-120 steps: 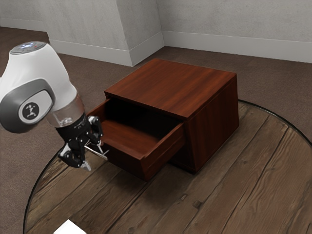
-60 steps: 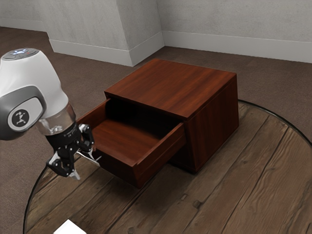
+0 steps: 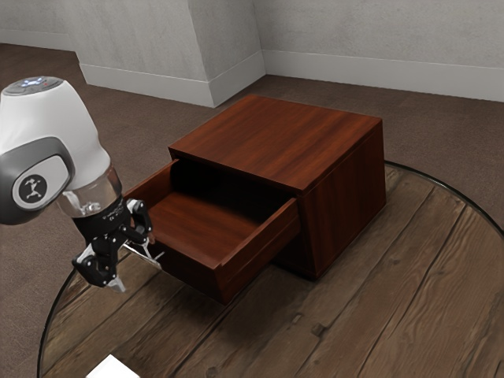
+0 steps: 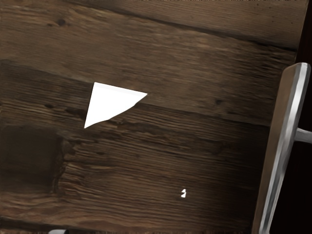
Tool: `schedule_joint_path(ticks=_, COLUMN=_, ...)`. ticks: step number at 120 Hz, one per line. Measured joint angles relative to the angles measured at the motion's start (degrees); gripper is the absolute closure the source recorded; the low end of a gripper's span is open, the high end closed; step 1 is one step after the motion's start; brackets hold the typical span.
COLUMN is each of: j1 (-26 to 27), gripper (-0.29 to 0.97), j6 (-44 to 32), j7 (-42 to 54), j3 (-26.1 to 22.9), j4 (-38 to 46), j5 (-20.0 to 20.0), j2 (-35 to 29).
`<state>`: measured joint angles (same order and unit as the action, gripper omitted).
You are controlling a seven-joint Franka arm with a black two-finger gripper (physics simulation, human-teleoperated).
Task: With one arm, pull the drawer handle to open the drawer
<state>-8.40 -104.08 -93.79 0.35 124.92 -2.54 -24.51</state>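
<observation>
While the drawer [image 3: 206, 223] stood pulled well out of the wooden cabinet [image 3: 315, 150], the gripper [image 3: 106, 269] was seen beside the metal handle [image 3: 146, 252]; whether it was clamped could not be told.

The cabinet [image 3: 315, 146] and its drawer [image 3: 197, 222] are smooth reddish-brown wood with a soft sheen. The handle [image 4: 279, 146] is brushed silver metal. The table [image 3: 378, 315] is rough, matt dark planks, knotted and cracked. The arm [image 3: 47, 118] has a glossy white plastic shell.

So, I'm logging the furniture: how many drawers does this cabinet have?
1: the drawer, pulled out of the cabinet's front toward the exterior view's lower left. The cabinet's far sides are hidden.
</observation>
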Motion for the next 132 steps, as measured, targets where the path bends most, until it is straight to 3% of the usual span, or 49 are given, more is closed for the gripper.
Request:
schedule_joint_path(ticks=100, j1=0.0, gripper=0.05, j6=0.8, j7=0.7, j3=0.2, j4=-1.9, j5=0.1, j2=0.0)
schedule_joint_path(ticks=132, j1=0.1, gripper=0.20, j6=1.1, j7=0.9, j3=0.0, j4=-3.1, j5=0.1, j2=0.0)
